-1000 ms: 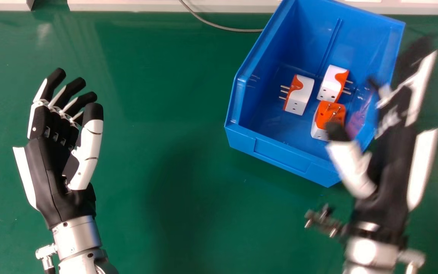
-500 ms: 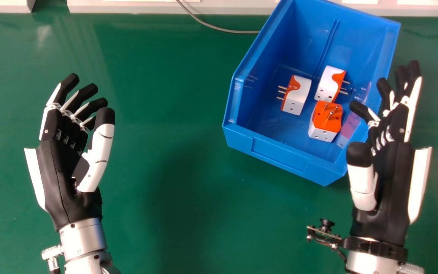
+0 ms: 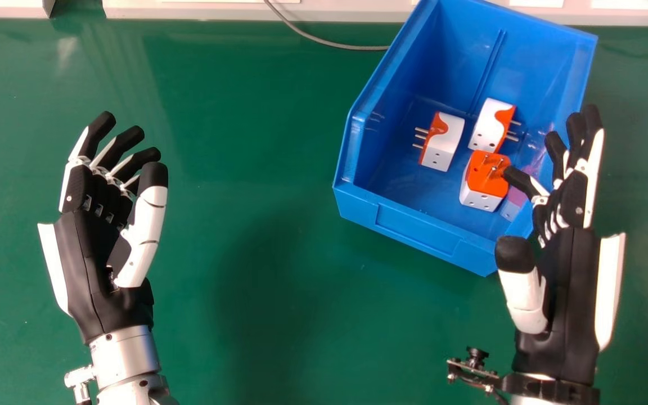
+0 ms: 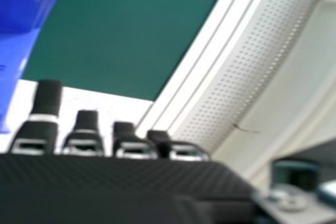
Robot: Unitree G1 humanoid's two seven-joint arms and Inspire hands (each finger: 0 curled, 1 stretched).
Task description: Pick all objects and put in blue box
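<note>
In the head view, we locate the blue box at upper right, three plug adapters inside. Open green tabletop spans the centre. The right hand, at right, overlaps the box's near-right edge, fingers extended and partly spread. We see the left hand at left, relaxed.

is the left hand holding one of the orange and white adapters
No, the left hand is over the green table with nothing in it, and the three adapters lie inside the blue box.
</note>
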